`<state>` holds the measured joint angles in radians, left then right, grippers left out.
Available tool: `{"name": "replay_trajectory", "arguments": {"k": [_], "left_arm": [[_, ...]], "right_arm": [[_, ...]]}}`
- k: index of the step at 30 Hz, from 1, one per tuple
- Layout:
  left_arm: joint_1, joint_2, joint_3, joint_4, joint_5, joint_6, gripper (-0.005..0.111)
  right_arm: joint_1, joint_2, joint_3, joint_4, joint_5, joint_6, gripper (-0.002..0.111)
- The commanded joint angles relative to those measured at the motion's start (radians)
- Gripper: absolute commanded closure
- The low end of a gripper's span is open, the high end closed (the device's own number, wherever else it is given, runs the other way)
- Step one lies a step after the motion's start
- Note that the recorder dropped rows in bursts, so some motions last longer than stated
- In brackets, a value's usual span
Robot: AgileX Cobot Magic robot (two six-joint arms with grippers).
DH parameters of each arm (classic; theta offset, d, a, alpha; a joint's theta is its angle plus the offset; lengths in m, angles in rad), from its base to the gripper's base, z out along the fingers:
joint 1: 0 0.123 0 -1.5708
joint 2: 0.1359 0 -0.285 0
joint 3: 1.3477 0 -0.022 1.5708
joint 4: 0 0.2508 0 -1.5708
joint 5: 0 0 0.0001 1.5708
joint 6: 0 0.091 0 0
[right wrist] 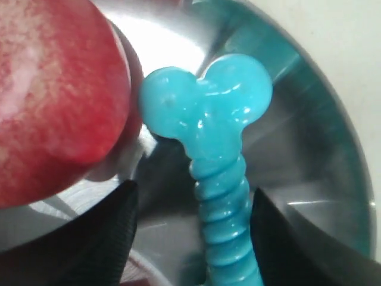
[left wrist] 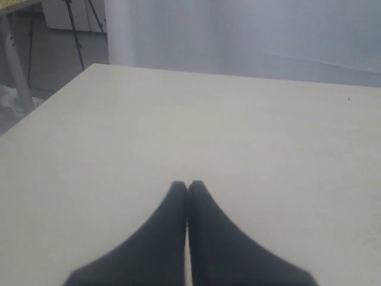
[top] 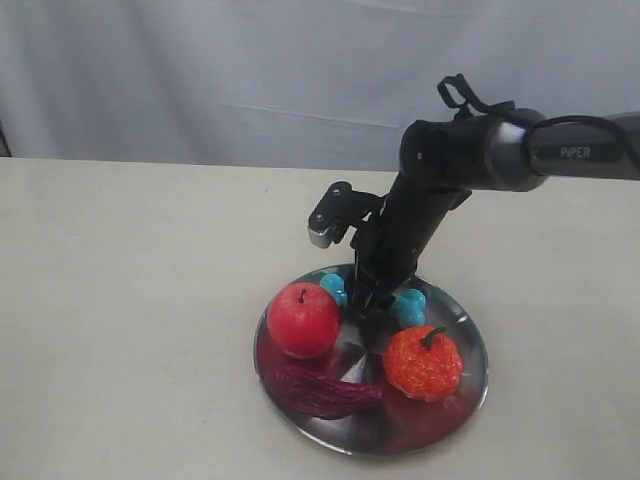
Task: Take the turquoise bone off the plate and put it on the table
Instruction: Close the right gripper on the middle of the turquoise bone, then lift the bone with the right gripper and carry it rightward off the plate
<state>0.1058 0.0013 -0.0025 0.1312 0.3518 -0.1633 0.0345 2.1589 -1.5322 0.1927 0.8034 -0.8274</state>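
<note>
The turquoise bone point(right wrist: 220, 173) lies on the silver plate point(right wrist: 321, 149), its knobbed end beside the red apple point(right wrist: 53, 95). My right gripper point(right wrist: 193, 232) is open and straddles the ribbed shaft, with a gap on one side and the other finger close to the shaft. In the exterior view the right gripper point(top: 372, 298) reaches down onto the plate point(top: 470, 375), and the two ends of the bone point(top: 408, 307) show either side of it. My left gripper point(left wrist: 187, 189) is shut over the bare table point(left wrist: 238, 131) with nothing in it.
On the plate also rest a red apple point(top: 303, 320), an orange pumpkin-like fruit point(top: 424, 362) and a dark purple piece point(top: 320, 390). The beige table point(top: 120, 300) spreads around the plate. A grey curtain hangs behind.
</note>
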Motion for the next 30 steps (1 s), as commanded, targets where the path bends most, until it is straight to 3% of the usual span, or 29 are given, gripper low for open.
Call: {"name": "replay_trajectory", "arguments": {"k": [1,10,17,20,24,30], "left_arm": [[-0.005,-0.001,0.003,0.001,-0.006,-0.001,0.107],[-0.005,-0.001,0.003,0.001,-0.006,-0.001,0.107],[-0.005,-0.001,0.003,0.001,-0.006,-0.001,0.107],[-0.005,-0.001,0.003,0.001,-0.006,-0.001,0.107],[-0.005,-0.001,0.003,0.001,-0.006,-0.001,0.107],[-0.005,-0.001,0.003,0.001,-0.006,-0.001,0.107]], "right_arm": [[-0.001,0.021,-0.007,-0.003,-0.023,-0.003,0.054],[-0.001,0.027,-0.007,0.000,-0.048,-0.003,0.057],[-0.001,0.027,-0.007,-0.004,-0.057,-0.003,0.096],[-0.001,0.027,-0.007,-0.004,-0.071,-0.003,0.109],[-0.001,0.020,-0.022,-0.012,-0.085,0.057,0.109],[-0.001,-0.081,-0.127,-0.023,0.045,0.151,0.109]]}}
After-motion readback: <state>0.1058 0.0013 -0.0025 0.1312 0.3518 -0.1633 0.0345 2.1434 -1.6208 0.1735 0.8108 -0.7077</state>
